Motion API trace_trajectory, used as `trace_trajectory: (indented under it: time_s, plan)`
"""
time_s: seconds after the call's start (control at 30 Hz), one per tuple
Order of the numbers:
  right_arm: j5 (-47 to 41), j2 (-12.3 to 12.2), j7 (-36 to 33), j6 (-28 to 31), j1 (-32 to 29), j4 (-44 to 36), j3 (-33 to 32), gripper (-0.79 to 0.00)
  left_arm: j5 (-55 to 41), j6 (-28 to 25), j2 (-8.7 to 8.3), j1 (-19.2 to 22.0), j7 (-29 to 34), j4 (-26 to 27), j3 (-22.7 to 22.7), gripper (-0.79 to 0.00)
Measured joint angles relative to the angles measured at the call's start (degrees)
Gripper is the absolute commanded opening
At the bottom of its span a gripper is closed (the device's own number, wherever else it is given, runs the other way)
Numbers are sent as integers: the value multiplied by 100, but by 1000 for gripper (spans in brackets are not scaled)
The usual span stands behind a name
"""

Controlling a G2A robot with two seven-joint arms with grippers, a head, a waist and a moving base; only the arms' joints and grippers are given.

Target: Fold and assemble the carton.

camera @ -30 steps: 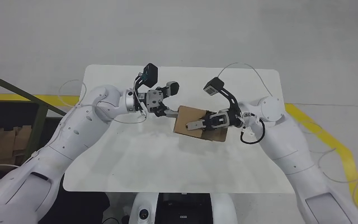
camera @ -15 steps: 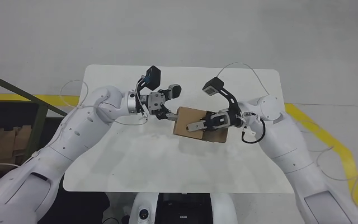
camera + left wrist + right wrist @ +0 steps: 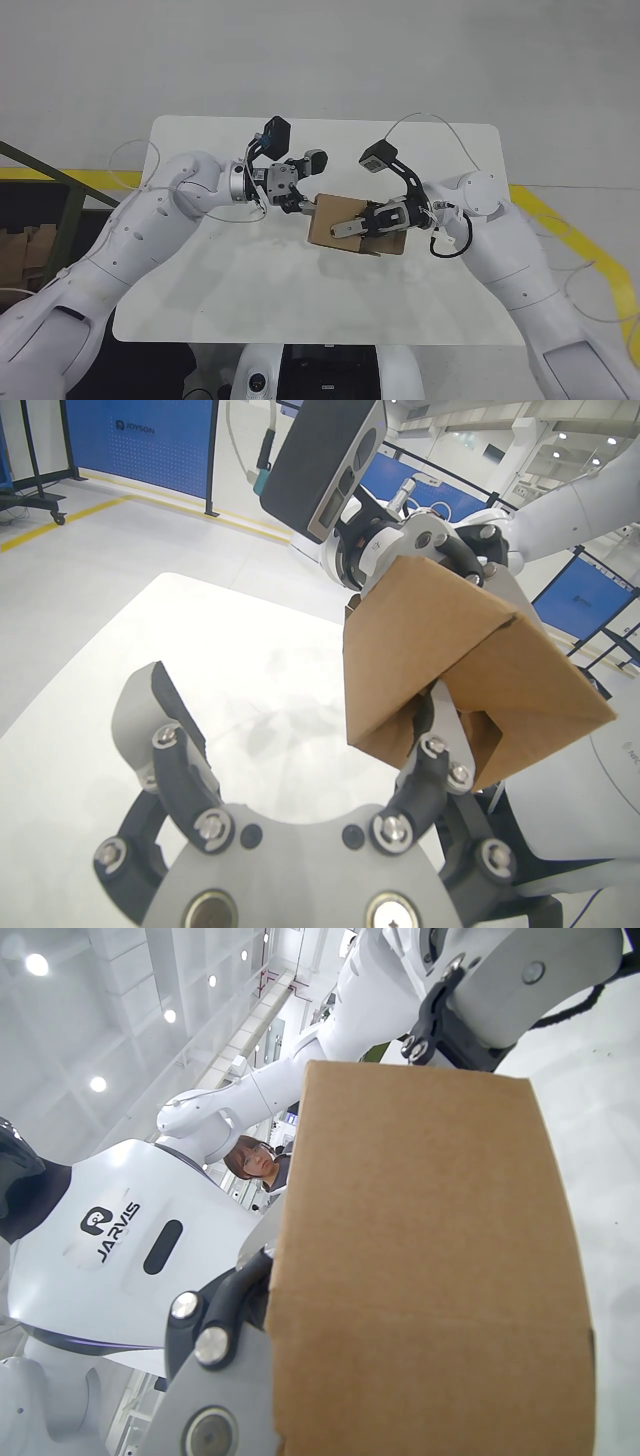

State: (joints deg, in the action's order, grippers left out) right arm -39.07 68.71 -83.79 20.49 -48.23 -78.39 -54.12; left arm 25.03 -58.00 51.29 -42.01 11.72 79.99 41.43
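Seen from above, a white table (image 3: 200, 290) fills the middle of the frame. A brown cardboard carton (image 3: 330, 205) sits just right of its centre, between two white robot arms that come in from the lower left and lower right. The right gripper (image 3: 352, 226) grips the carton from the right, with one light finger lying across its upper face. The partner finger is hidden by the cardboard. The left gripper (image 3: 308, 182) meets the carton's left edge with its fingers spread wide apart. The left wrist view shows the carton (image 3: 450, 660) held up off the tabletop. It is partly folded into a sleeve, with a crease along its outer face and one end open. One of the left gripper's fingers (image 3: 442, 720) is tucked inside that open end, touching the cardboard. The other hangs free over bare table, well apart from the carton. In the right wrist view a flat panel of the carton (image 3: 430, 1253) lies close to the camera, and one grey finger of the right gripper presses against its edge.
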Motion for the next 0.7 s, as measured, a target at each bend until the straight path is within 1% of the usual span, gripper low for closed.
trace_trajectory:
  time_s: [0.7]
  plan:
    - [3, -22, -33, -33, -11, 29, -48, -785, 68, 0, -59, -22, -157, 47, 30, 0]
